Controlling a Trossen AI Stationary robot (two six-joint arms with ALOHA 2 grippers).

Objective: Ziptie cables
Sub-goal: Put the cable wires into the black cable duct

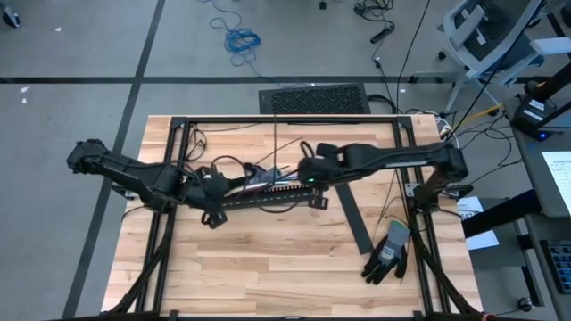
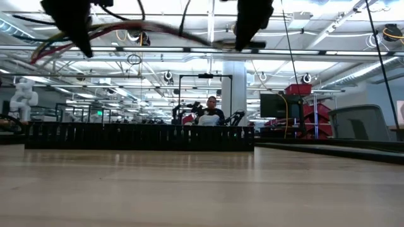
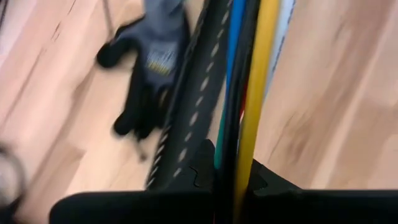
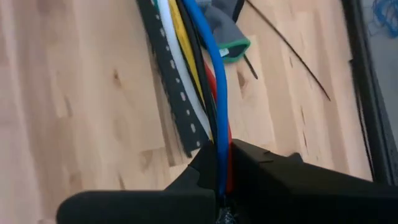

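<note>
Cables are hanging as one bundle above the bench, over one black slotted duct. Left end effector and right end effector are each clamping one end; one glove is lying near right.

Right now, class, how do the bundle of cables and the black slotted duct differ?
The cables are held up off the table, clamped by the left gripper and right gripper; the slotted duct rests on the wooden table. The cables are multicoloured and flexible; the duct is black and rigid. Both run lengthwise together.
</note>
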